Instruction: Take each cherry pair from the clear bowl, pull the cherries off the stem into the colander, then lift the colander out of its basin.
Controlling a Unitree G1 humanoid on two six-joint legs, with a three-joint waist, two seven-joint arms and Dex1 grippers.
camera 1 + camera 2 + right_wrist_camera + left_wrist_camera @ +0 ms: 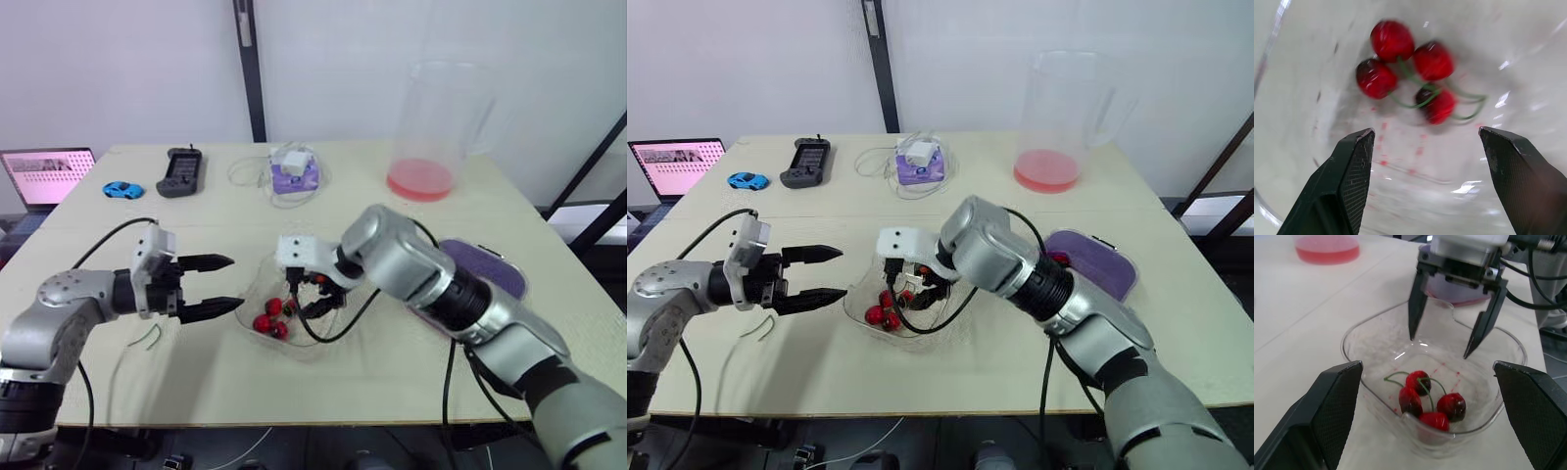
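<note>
Right gripper part open, empty, tips dipping inside bowl. Four cherries bunched in bowl, stems crossing. Risk: closing grabs both pairs, or shoves light bowl. Left gripper open, empty, just beside bowl.

No lettering, label, brand or number can be read anywhere; the laptop screen at the table's far left corner shows pale rows on pink, perhaps lines of text, too small to make out; the black handheld device carries no legible marking.
</note>
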